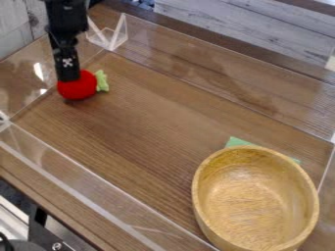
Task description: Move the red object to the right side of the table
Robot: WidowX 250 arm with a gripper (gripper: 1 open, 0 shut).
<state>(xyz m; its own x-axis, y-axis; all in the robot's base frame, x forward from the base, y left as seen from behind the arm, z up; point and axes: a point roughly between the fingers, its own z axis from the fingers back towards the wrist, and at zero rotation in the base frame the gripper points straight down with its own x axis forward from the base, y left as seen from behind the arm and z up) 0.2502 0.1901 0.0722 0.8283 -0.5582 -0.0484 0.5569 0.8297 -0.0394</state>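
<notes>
One relation matters most: across the brown bench (pixel 157 127), the right side near the wooden bowl (pixel 257 201) lies well apart from the task's thing. The hand (pixel 66 73) points down with its fingers apart, directly over the red object (pixel 78 85), which sits at the far left, round with no long axis. My judgement: lower, then close.

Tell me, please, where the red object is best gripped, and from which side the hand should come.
Probably across the round body of the red object, coming from straight above. It is a small ball lying free on the table; its green tuft sticks out on the right. The open hand already hangs right over it.
</notes>
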